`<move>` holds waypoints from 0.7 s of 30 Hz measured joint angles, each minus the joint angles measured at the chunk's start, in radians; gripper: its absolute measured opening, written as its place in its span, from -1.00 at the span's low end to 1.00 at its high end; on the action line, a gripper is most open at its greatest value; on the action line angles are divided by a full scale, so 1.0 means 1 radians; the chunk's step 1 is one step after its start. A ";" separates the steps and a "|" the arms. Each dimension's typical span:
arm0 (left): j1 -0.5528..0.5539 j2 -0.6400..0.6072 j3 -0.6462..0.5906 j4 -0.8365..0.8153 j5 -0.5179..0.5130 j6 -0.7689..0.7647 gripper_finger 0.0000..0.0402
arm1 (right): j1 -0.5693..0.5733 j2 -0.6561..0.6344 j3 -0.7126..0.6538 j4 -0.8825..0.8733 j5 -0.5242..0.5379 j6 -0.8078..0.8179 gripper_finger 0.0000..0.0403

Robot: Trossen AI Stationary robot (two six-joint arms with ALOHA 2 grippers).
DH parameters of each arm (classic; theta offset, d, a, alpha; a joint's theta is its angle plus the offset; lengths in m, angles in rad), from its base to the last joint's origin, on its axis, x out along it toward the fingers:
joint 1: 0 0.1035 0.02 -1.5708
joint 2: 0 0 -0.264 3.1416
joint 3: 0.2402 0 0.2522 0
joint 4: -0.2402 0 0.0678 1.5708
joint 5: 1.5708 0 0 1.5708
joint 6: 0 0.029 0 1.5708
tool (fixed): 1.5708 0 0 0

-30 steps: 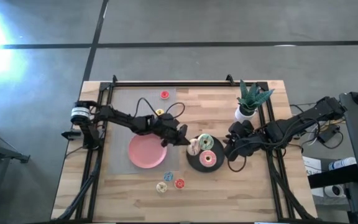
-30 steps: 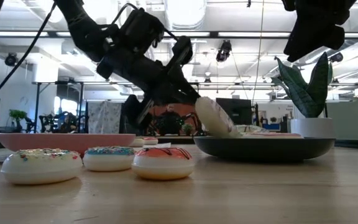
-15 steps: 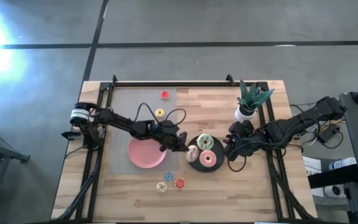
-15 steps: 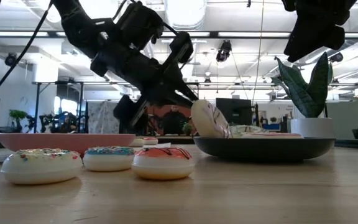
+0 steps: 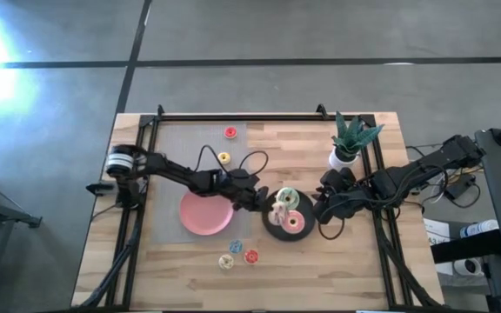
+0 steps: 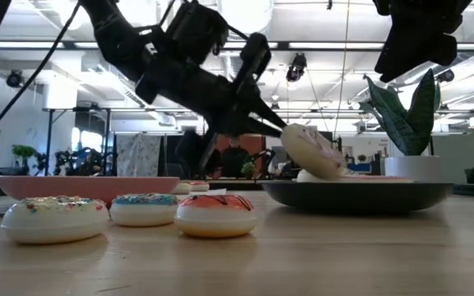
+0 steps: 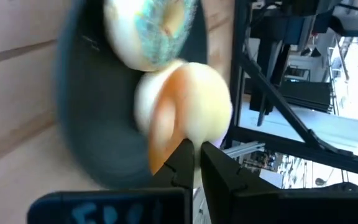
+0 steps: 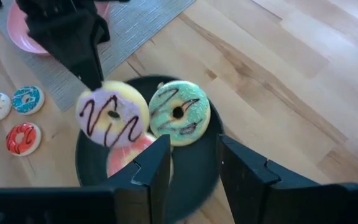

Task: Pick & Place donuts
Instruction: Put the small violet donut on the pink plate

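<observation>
The left tool (image 6: pixel 280 130) holds a white donut (image 6: pixel 312 153) tilted at its tip, over the black plate (image 6: pixel 356 196). Three small donuts (image 6: pixel 130 215) lie below it on the tabletop (image 6: pixel 319 255).

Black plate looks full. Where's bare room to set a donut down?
The round pink plate is bare, as is wood between the red donut and potted plant. Crowded: round black plate, where the left gripper holds the white donut.

Looks like a robotics lab or open workshop hall. Polished concrete floor (image 5: pixel 233 35), exposed ceiling ducts (image 6: pixel 303 16) (strip lights too), equipment racks (image 6: pixel 64 140) beyond.
</observation>
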 joint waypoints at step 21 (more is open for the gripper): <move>-0.002 0.022 0.016 -0.061 -0.024 0.189 -0.99 | 0.000 0.000 -0.001 -0.019 0.000 0.015 -0.39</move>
